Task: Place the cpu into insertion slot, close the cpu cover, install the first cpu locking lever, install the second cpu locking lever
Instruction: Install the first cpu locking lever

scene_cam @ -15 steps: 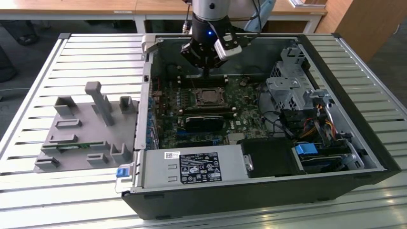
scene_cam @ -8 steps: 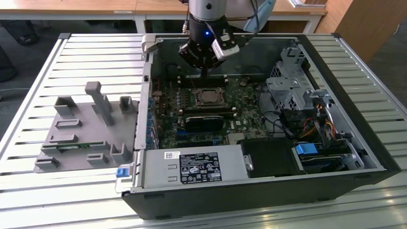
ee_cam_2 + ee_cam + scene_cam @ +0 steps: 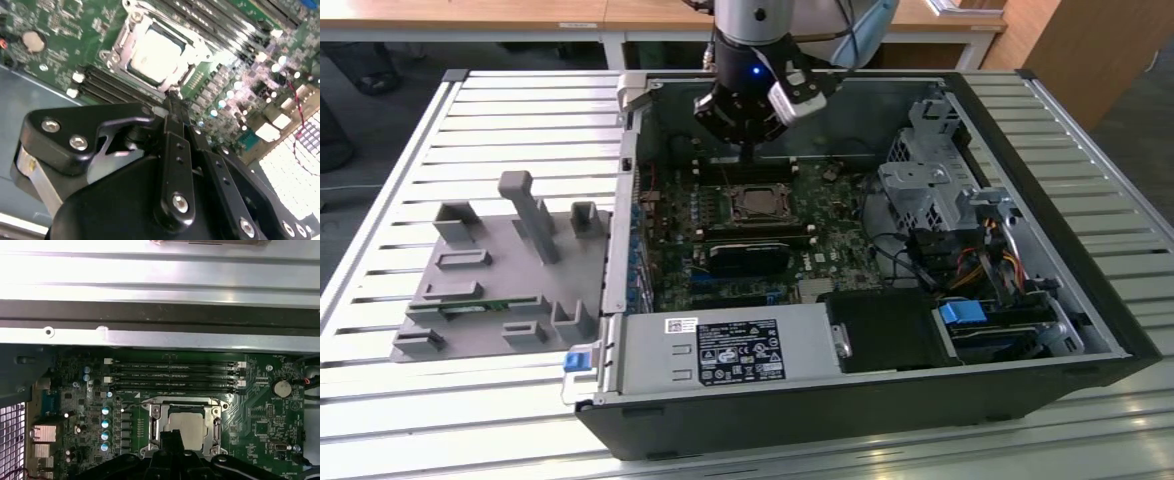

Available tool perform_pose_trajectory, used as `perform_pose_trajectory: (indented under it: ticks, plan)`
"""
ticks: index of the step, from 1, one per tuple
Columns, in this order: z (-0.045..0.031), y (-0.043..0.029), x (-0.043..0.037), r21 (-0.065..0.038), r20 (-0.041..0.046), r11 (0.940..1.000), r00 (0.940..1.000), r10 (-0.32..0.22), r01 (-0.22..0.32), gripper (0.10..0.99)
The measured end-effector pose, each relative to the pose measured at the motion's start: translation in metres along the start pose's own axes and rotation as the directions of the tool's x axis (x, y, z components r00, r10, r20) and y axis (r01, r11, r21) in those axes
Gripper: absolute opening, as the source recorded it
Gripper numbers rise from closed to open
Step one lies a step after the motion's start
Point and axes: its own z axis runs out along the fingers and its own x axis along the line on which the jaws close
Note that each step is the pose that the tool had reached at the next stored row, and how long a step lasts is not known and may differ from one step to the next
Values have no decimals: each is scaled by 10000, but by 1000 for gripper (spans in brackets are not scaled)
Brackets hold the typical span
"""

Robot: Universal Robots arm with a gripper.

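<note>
The cpu (image 3: 189,424) lies silver-topped in the insertion slot (image 3: 750,204) on the green board. The cpu cover (image 3: 155,423) is down flat, framing the chip (image 3: 155,52) through its window; its frame (image 3: 121,44) shines in the second wrist view. My gripper (image 3: 172,102) hovers at the socket's edge with its black fingers pressed together and nothing between them. In the exterior view the gripper (image 3: 744,158) hangs just beyond the far side of the socket. Its fingertips (image 3: 172,439) overlap the socket's rim. How the locking levers stand is unclear.
Black memory slots (image 3: 172,375) run along one side of the socket, with the case's metal wall (image 3: 160,335) beyond them. A coin battery (image 3: 281,388) sits nearby. The power supply (image 3: 720,350) and drive cage (image 3: 927,190) crowd the case. A grey fixture (image 3: 494,270) lies outside on the slatted table.
</note>
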Motion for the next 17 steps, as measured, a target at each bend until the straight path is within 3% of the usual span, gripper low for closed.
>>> perform_pose_trajectory:
  ticks: [7, 12, 17]
  plan:
    - [9, 0, 229, 2, 79, 10000, 10000, -2, 2, 106]
    - [17, 2, 312, 3, 179, 10000, 9998, -4, 4, 106]
    - [32, 3, 400, 1, 196, 10000, 9998, -5, 5, 106]
